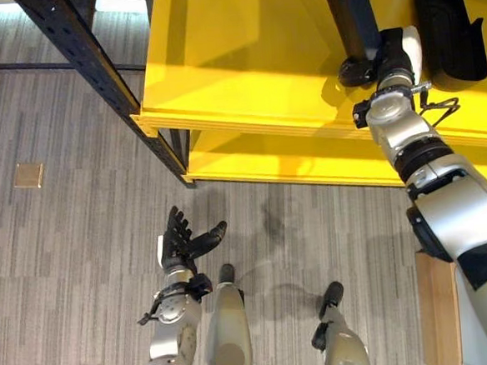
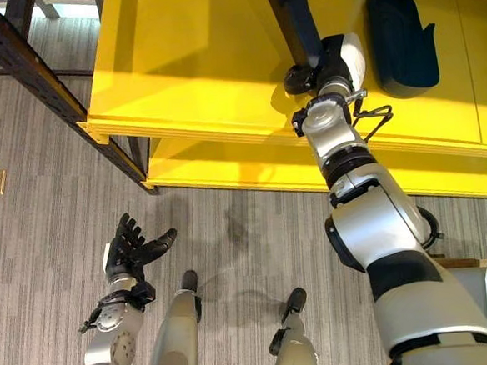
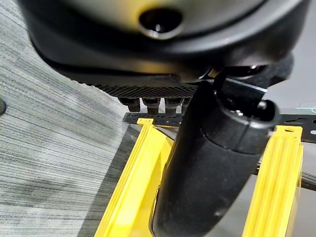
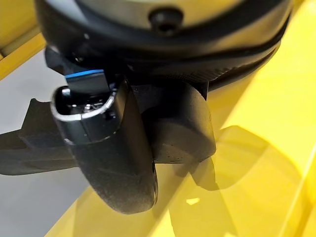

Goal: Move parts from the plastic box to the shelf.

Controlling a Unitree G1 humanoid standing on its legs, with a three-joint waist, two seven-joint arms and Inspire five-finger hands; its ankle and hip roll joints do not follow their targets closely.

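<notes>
My right hand (image 1: 392, 55) reaches over the top board of the yellow shelf (image 1: 244, 74). Its fingers (image 4: 180, 123) and thumb (image 4: 116, 148) are curled on the end of a long dark part (image 1: 344, 12) that is held above the board and runs away from the hand. The same long part (image 4: 29, 143) sticks out past the thumb in the right wrist view. A second, bulkier black part (image 1: 450, 26) lies on the board just right of the hand, apart from it. My left hand (image 1: 185, 241) hangs low over the carpet, open and holding nothing.
A black slanted upright (image 1: 93, 68) carries the shelf's left corner, and a lower yellow board (image 1: 309, 165) juts out beneath. A brass floor plate (image 1: 28, 174) sits in the grey carpet at left. A wooden edge (image 1: 436, 303) shows at lower right.
</notes>
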